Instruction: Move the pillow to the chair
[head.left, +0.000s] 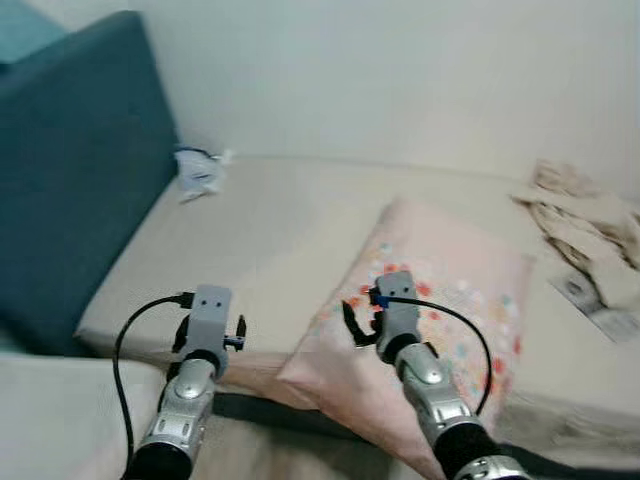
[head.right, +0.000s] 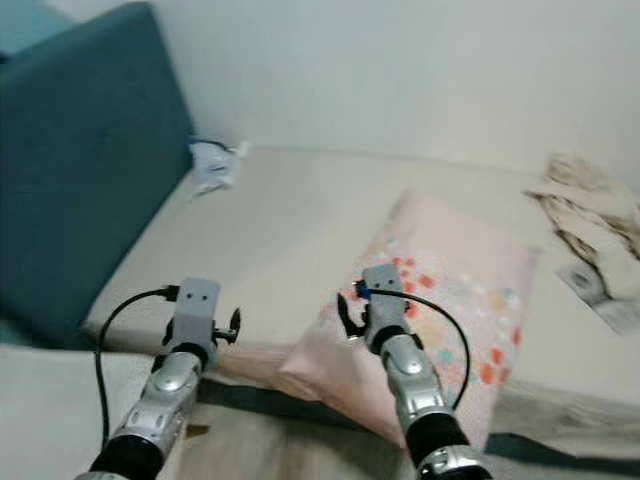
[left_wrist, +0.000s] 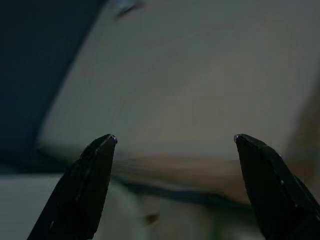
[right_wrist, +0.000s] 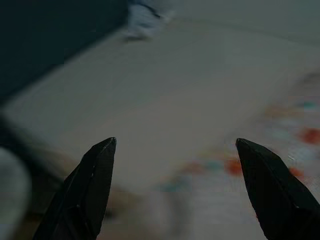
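I'm seeing the pillow (head.left: 430, 310), pink with a red and teal flower print, lying on the beige bed (head.left: 270, 230), its near corner hanging over the front edge of the mattress. The right end effector (right_wrist: 175, 145) is hovering over the pillow's near left part, fingers spread wide, gripping nothing; in the right wrist view the printed fabric is sitting past the fingertips (right_wrist: 107, 145), blurred. The left end effector (left_wrist: 175, 140) is sitting further left, off the pillow, in front of the mattress edge, also released with its 2 fingers well apart. I'm looking at a teal headboard (head.left: 80, 160) standing at the left end of the bed. A crumpled white-and-blue item (head.left: 198, 172) is lying at the back corner next to it; can't tell what it is. A heap of beige cloth (head.left: 585, 225) is lying on the far right of the bed, with a printed sheet (head.left: 600, 305) just in front of it. Whole picture is running slightly blurred.
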